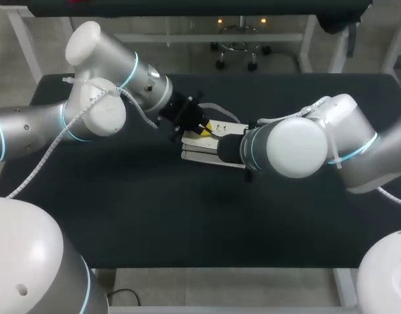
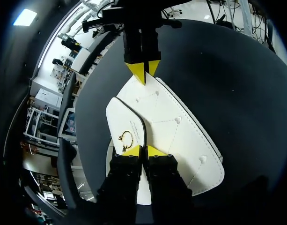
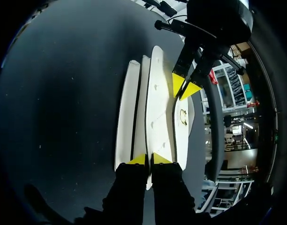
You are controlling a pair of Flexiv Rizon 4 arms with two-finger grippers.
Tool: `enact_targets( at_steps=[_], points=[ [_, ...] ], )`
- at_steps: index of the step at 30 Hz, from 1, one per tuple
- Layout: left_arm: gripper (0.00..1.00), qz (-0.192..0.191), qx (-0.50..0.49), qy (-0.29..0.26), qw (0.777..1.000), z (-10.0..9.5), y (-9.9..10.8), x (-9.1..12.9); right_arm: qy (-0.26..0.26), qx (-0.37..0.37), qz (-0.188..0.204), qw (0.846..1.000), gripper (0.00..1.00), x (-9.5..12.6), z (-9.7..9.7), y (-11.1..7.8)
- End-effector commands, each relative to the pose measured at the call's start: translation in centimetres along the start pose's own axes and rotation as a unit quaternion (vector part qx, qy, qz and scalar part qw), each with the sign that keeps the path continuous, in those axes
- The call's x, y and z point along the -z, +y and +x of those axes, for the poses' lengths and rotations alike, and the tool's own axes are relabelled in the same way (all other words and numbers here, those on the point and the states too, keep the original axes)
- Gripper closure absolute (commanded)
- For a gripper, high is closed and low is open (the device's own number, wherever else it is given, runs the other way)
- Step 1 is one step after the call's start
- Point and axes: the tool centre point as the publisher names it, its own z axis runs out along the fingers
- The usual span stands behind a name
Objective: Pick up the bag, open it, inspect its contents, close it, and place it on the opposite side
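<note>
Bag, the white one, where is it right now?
In the head view the white bag sits near the middle of the black table, pinched at the flap's edge by the left claw and at one end by the right claw.

So the bag [image 1: 195, 154] lies around the middle of the table [image 1: 187, 222], with the left gripper [image 2: 143, 151] clamped on the edge of its flap and the right gripper [image 3: 149, 159] on its right end.
</note>
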Motion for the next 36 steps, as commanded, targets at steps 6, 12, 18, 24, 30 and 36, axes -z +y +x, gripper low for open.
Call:
enact_targets(
  at_steps=[6,12,18,24,30,36],
  points=[
    [1.00,0.033,0.097,0.019,0.995,-2.6,2.1,2.1,-0.004,0.000,-0.007,1.000,1.00,-0.1,0.4,-0.3],
    [1.00,0.055,0.150,0.067,0.985,-5.2,3.9,2.9,-0.004,0.000,-0.007,1.000,1.00,-0.1,0.4,-0.3],
    [1.00,0.063,0.171,0.088,0.979,-6.2,4.6,3.2,-0.004,0.000,-0.007,1.000,1.00,-0.1,0.4,-0.3],
    [0.83,0.047,0.165,0.081,0.982,-5.3,4.3,2.9,-0.004,0.000,-0.007,1.000,1.00,-0.1,0.4,-0.3],
    [0.25,0.045,0.171,0.065,0.982,-4.0,4.1,2.3,-0.004,0.000,-0.007,1.000,1.00,-0.1,0.4,-0.3],
    [0.24,0.025,0.176,0.042,0.983,-3.2,3.1,1.8,-0.004,0.000,-0.007,1.000,1.00,-0.1,0.4,-0.3]
  ],
)
